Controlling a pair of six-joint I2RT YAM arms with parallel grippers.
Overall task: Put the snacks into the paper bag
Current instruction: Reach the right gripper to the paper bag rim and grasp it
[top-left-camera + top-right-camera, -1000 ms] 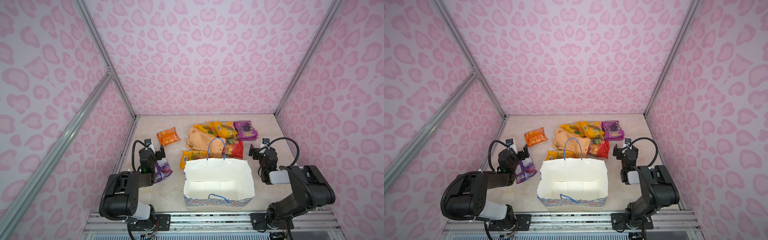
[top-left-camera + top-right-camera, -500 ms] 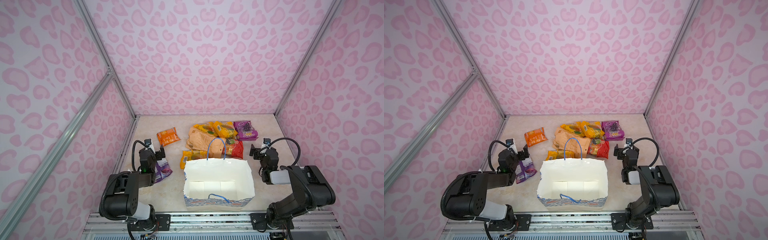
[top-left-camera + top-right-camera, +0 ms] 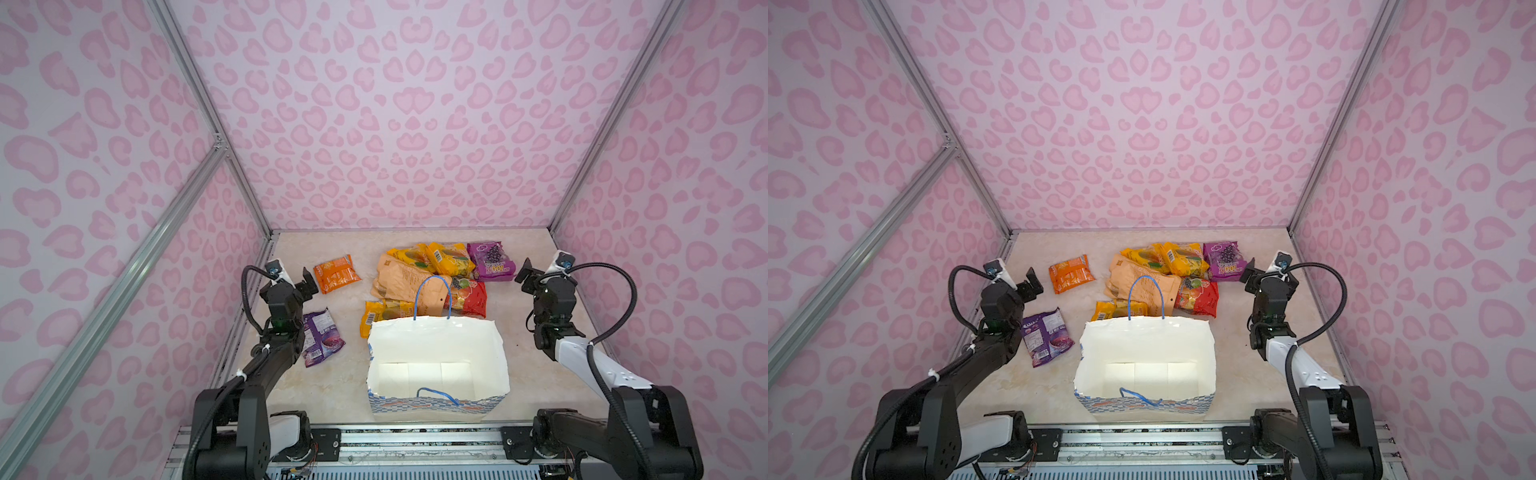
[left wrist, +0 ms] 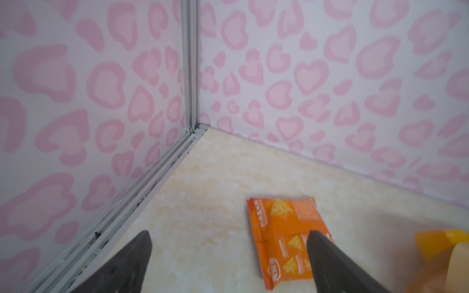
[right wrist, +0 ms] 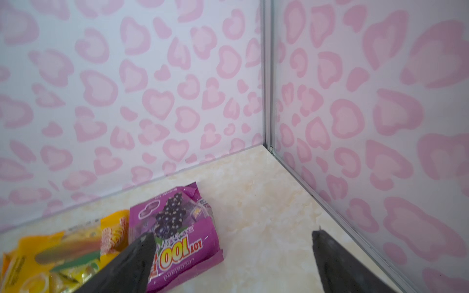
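The paper bag (image 3: 436, 345) stands open, empty; snacks (image 3: 419, 272) lie outside. Jaws wide, left end effector (image 4: 229, 236) and right end effector (image 5: 232, 236) have shifted outward.

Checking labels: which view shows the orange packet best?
The left wrist view: the orange packet is close up, print visible, one edge behind a finger. Both top views show it whole but small. The right wrist view misses it.

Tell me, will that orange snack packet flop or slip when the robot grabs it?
Probably floppy: the orange snack packet is a thin, flat pouch. Its shiny film could slip in a grip. It looks light, so a push would likely slide it.
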